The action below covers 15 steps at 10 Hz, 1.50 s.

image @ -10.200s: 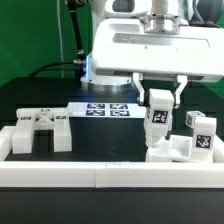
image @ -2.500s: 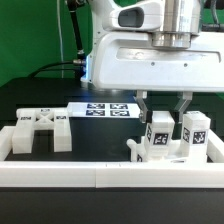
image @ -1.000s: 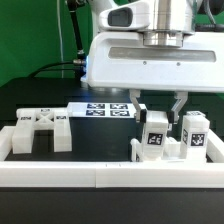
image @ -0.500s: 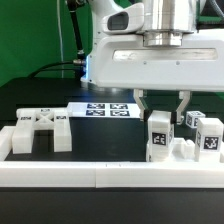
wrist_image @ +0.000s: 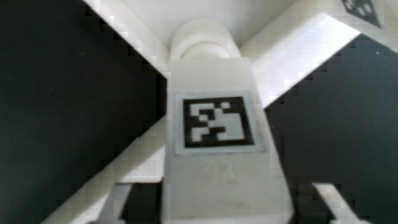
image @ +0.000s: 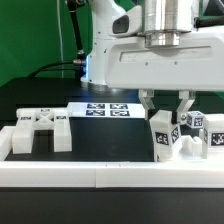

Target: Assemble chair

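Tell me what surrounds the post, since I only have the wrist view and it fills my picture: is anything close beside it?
Observer: Yes. The post held in the gripper has more tagged blocks close by, on the exterior view's right.
Operator: Is it upright?
Observer: Not quite. From outside it looks slightly tilted.
Operator: Any other parts around?
Observer: A U-shaped part lies well away on the exterior view's left, behind the white rail.
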Motion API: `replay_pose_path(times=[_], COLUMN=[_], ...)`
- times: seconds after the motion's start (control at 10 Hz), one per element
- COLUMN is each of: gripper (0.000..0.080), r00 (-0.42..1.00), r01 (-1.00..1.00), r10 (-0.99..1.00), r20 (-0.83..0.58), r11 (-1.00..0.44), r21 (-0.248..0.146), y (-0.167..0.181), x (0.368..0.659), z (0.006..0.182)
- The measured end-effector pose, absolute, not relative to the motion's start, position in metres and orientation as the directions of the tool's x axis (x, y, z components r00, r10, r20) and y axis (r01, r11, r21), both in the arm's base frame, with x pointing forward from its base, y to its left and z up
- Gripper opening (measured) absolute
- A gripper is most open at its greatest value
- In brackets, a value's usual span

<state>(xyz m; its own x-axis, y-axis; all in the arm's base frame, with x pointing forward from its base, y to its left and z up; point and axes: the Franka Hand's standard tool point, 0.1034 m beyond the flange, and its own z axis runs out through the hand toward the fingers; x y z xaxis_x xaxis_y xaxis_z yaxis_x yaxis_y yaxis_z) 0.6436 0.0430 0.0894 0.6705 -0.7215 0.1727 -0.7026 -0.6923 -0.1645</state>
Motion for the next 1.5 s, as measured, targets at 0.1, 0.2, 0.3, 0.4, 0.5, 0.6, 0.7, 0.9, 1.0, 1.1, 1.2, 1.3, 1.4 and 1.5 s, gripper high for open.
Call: replay_pose_path(times=[0.1, 0.2, 0.3, 0.4, 0.5, 0.6, 0.7, 0.9, 1.0, 1.1, 1.2, 1.3, 1.4, 1.5], gripper=[0.0295, 0.0295, 0.0295, 0.0295, 0.0295, 0.0295, 0.0295, 0.0295, 0.0295, 0.0295, 0.0295, 0.0295, 0.0295, 0.0295], r00=[0.601, 0.531, 0.49, 0.417, 0.369, 0.312, 0.246, 0.116, 0.052, 0.024, -0.061, -0.131, -0.184, -0.208], r01=[-0.764, -0.815, -0.84, -0.88, -0.902, -0.923, -0.943, -0.968, -0.974, -0.975, -0.974, -0.967, -0.958, -0.953], r10=[-0.784, -0.835, -0.861, -0.901, -0.923, -0.945, -0.965, -0.992, -0.998, -0.999, -0.998, -0.991, -0.982, -0.976], r20=[0.153, 0.14, 0.133, 0.12, 0.111, 0.1, 0.086, 0.055, 0.037, 0.028, -0.002, -0.028, -0.048, -0.056], r11=[-0.62, -0.549, -0.508, -0.433, -0.384, -0.327, -0.259, -0.125, -0.059, -0.029, 0.06, 0.134, 0.19, 0.216], r21=[-0.177, -0.186, -0.191, -0.197, -0.197, -0.201, -0.207, -0.216, -0.219, -0.219, -0.22, -0.219, -0.216, -0.214], y=[0.044, 0.044, 0.044, 0.044, 0.045, 0.046, 0.046, 0.047, 0.048, 0.049, 0.051, 0.053, 0.054, 0.054], x=[0.642, 0.64, 0.64, 0.638, 0.637, 0.636, 0.635, 0.633, 0.632, 0.632, 0.631, 0.63, 0.629, 0.629], z=[0.089, 0.088, 0.089, 0.088, 0.088, 0.088, 0.088, 0.088, 0.088, 0.088, 0.087, 0.087, 0.087, 0.087])
